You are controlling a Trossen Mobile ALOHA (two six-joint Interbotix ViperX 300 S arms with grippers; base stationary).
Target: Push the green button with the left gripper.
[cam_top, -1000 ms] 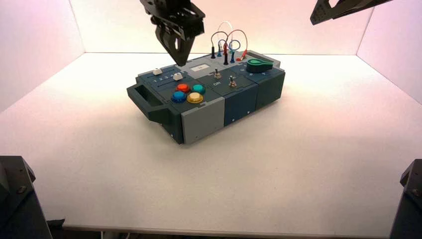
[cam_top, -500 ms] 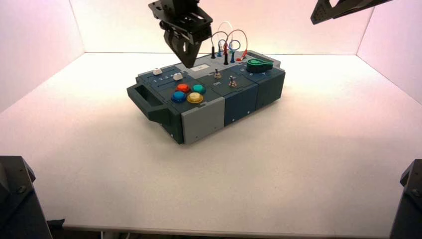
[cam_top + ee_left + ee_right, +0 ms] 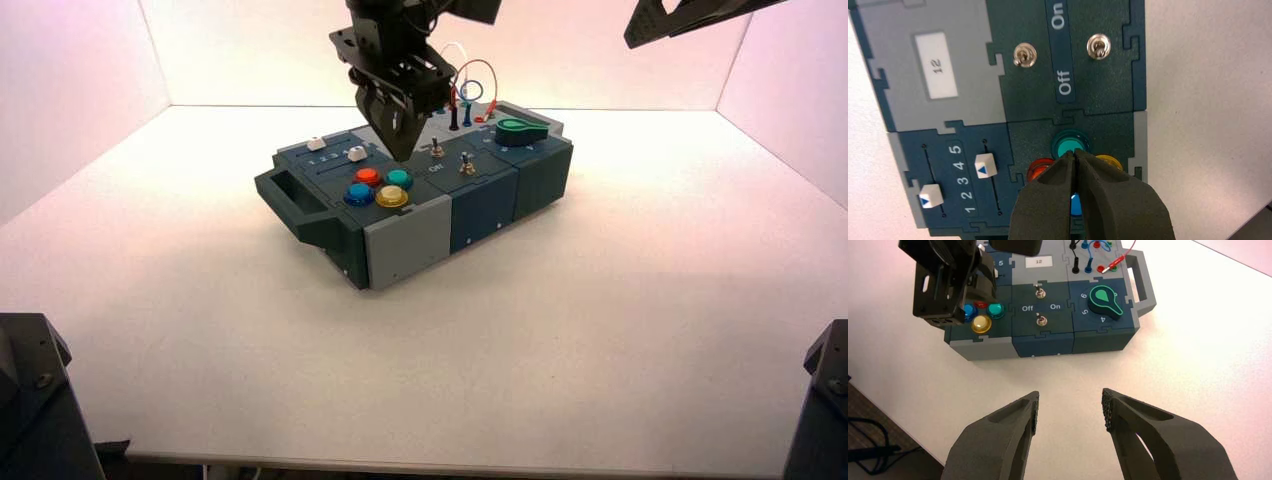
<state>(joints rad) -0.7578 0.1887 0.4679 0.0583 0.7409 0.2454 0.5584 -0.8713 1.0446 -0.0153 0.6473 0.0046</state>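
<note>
The green button (image 3: 399, 178) is a small teal dome in a cluster with red (image 3: 368, 176), blue (image 3: 359, 193) and yellow (image 3: 391, 196) buttons on the box's near-left part. My left gripper (image 3: 401, 155) is shut, pointing down, its tips just above and behind the green button. In the left wrist view the shut tips (image 3: 1074, 154) overlap the edge of the green button (image 3: 1070, 143); contact cannot be told. My right gripper (image 3: 1070, 410) is open and empty, held high at the right.
The box (image 3: 482, 205) also bears two white sliders (image 3: 985, 165), two metal toggle switches (image 3: 1025, 54) by an Off/On label, a label reading 12 (image 3: 936, 65), a dark green knob (image 3: 520, 129) and looped wires (image 3: 462, 80). A handle (image 3: 283, 195) juts at its left end.
My left gripper has moved right and down, from above the sliders to just above the green button. The right arm has not moved.
</note>
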